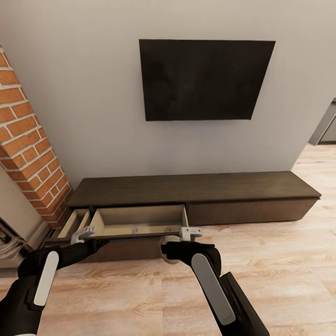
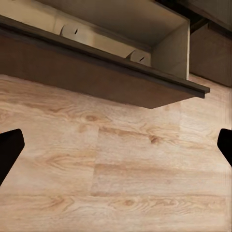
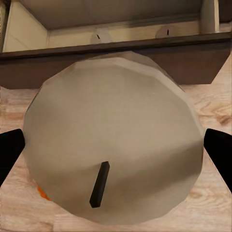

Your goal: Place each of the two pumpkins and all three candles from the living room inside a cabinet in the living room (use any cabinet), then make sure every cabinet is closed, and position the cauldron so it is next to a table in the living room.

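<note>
The dark brown cabinet (image 1: 196,189) stands along the wall with two drawers pulled out, a wide middle one (image 1: 140,215) and a narrower one (image 1: 74,223) at the left. Two candles (image 3: 99,36) (image 3: 166,31) lie inside the wide drawer against its front wall, also visible as two candles (image 2: 72,30) (image 2: 140,57) in the left wrist view. My right gripper (image 1: 171,248) is shut on a third cream candle (image 3: 116,140) with a dark wick, just in front of the drawer front above the floor. A sliver of orange (image 3: 43,193) peeks from under it. My left gripper (image 1: 85,233) hangs open and empty before the drawer's left part.
A brick fireplace (image 1: 28,149) rises at the left beside the cabinet. A black TV (image 1: 203,79) hangs on the wall above. Wood floor (image 1: 280,261) stretches to the right and toward me.
</note>
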Robot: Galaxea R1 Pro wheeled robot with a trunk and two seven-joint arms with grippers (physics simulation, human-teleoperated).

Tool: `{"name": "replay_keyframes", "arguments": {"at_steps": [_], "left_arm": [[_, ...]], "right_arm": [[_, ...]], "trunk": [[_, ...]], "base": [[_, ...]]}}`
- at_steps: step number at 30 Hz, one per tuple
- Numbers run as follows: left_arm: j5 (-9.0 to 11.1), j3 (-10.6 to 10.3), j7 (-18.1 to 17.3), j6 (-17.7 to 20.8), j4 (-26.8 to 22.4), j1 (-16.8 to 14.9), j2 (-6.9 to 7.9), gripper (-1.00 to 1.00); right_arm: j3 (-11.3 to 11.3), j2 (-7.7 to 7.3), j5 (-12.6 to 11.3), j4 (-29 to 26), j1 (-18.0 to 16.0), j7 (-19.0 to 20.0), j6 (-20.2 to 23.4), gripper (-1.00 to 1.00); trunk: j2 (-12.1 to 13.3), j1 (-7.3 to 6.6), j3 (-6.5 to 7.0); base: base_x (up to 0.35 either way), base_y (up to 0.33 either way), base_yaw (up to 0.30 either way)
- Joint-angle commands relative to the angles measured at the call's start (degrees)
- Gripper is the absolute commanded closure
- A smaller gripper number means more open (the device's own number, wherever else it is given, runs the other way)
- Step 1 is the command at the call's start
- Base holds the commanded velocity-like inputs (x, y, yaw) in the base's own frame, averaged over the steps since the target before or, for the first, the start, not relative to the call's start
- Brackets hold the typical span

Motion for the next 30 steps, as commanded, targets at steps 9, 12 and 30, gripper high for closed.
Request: {"name": "replay_keyframes", "arguments": {"at_steps": [9, 12, 30], "left_arm": [[0.06, -0.50, -0.47, 0.00, -0.06, 0.28, -0.16, -1.00], [0.06, -0.53, -0.48, 0.00, -0.03, 0.29, -0.25, -1.00], [0.06, -0.54, -0.48, 0.00, -0.01, 0.29, -0.26, -1.00]], "right_arm": [[0.00, -0.15, -0.13, 0.07, 0.09, 0.09, -3.30, 1.00], [0.26, -0.10, -0.14, 0.08, 0.10, 0.10, -3.52, 1.00], [0.64, -0.06, -0.23, 0.09, 0.10, 0.15, -3.55, 1.00]], "trunk": [[0.00, 0.00, 0.00], [0.00, 0.00, 0.00], [0.00, 0.00, 0.00]], "base": [[0.104, -0.028, 0.000], [0.165, -0.094, 0.000], [0.096, -0.019, 0.000]]}}
